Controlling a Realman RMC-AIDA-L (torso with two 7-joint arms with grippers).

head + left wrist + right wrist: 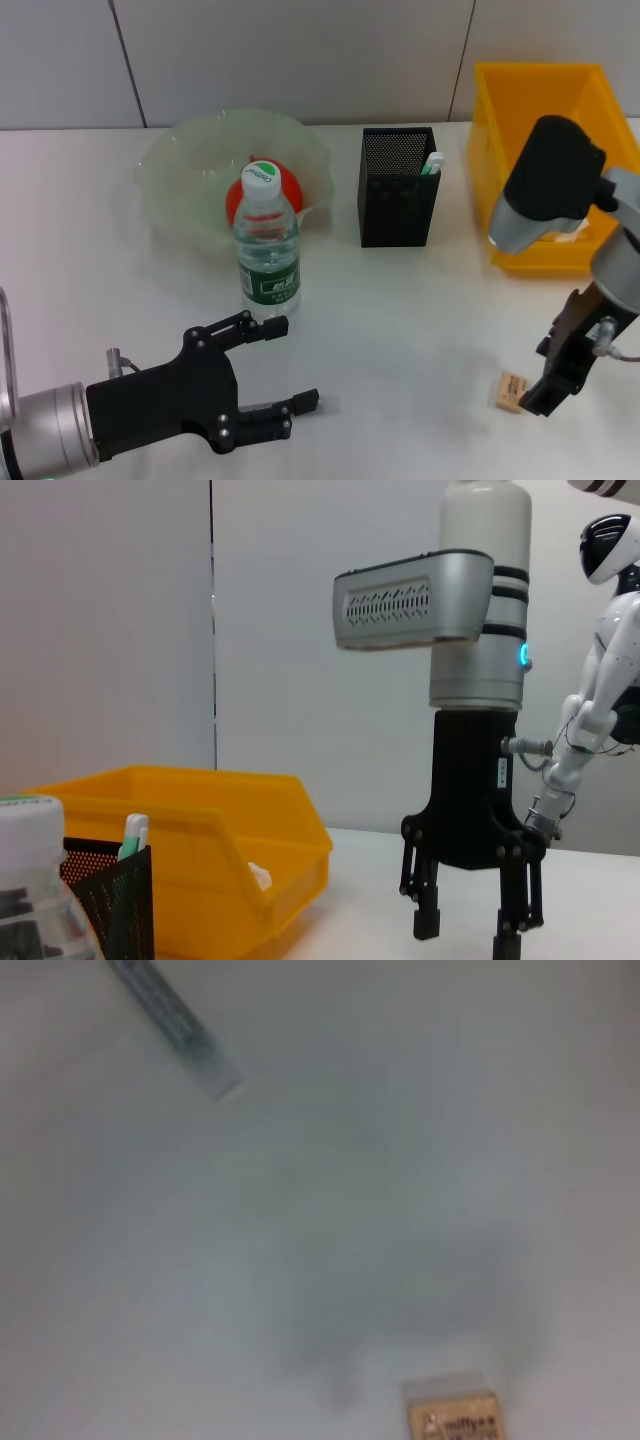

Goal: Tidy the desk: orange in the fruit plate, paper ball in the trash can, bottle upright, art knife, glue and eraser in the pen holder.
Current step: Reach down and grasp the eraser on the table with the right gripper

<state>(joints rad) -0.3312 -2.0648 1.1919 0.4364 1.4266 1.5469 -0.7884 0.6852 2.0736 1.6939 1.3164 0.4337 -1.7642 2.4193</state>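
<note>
Left gripper [285,365], lower left, idles open and empty. Right gripper [535,400] stands open beside eraser [511,391]; I judge it light, firm: pinch its long sides.

The eraser [452,1416] wrapper reads "miffy". The bottle [268,248] has print on its cap and green label, too small to read.

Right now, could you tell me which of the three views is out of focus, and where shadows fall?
Right wrist view: blurred throughout, with a grey shadow on the white desk above the tan rectangular eraser. Head and left wrist views: sharp, evenly lit.
</note>
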